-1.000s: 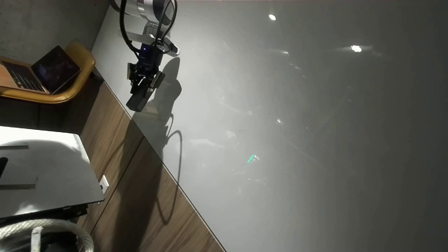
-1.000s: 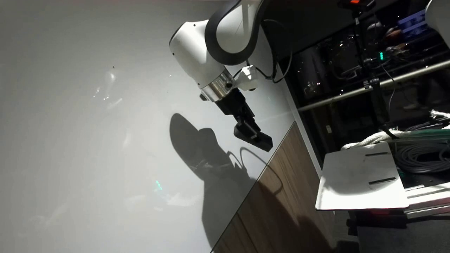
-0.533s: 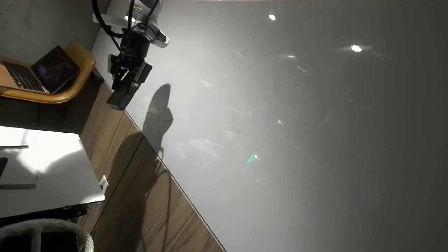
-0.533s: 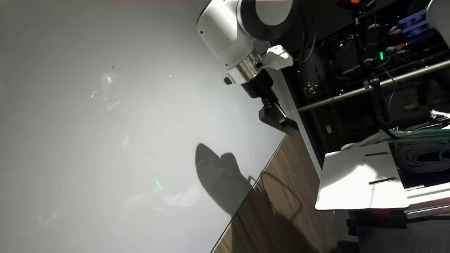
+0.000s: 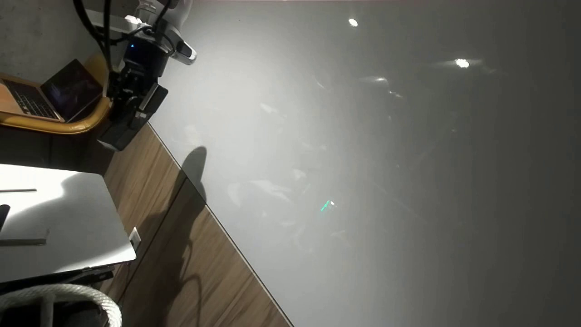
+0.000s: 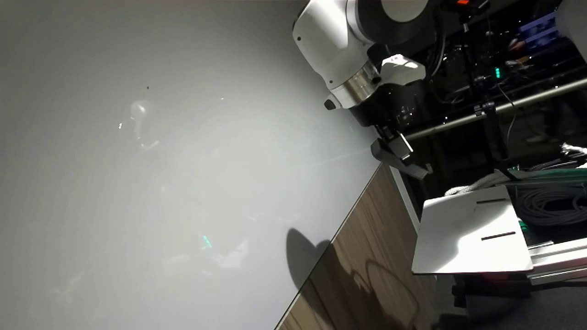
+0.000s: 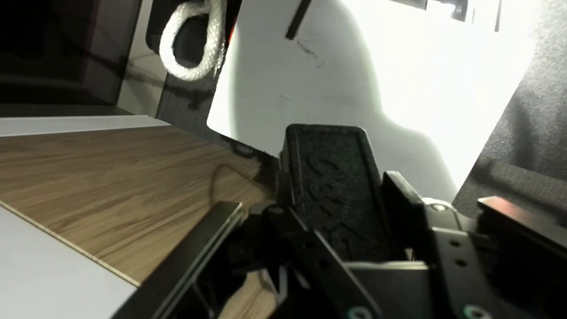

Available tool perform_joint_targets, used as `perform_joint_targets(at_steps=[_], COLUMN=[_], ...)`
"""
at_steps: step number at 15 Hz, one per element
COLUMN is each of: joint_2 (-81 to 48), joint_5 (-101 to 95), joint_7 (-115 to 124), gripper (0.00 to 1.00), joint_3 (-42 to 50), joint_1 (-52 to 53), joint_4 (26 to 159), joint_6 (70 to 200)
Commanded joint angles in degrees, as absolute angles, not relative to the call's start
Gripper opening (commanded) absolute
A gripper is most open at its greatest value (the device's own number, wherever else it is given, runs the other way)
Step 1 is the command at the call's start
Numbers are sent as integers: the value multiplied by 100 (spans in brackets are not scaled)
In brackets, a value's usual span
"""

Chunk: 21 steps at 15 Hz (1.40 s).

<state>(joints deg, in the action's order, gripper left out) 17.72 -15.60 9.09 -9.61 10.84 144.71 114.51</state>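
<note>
1. While an open laptop point(image 5: 68, 93) sits on a yellow chair point(image 5: 63, 129) at left in an exterior view, a slotted white board point(image 5: 75, 218) and rope loop point(image 5: 91, 296) appear below.
2. Next, the gripper point(image 7: 340, 188) is closed on a black block point(image 7: 332, 177), fingers point(image 7: 403, 199) against both sides, and hides part of the chair; in the wrist view the block obscures part of the board.
3. Wood panelling point(image 5: 136, 177) lies beyond, bordering a pale glossy surface point(image 5: 363, 181) at right.
</note>
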Motion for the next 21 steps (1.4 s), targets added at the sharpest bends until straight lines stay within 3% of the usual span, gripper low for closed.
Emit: perform_joint_targets(at_steps=[1,12,21], joint_2=[1838,1461,1018], joint_5=[-1063,-442,-433], joint_7=[567,-84,-249], gripper=[28,28,28], joint_3=[-846,-141,-67], joint_1=[1030,382,236], joint_4=[14821,15028,15010], joint_6=[11688,12129,12400])
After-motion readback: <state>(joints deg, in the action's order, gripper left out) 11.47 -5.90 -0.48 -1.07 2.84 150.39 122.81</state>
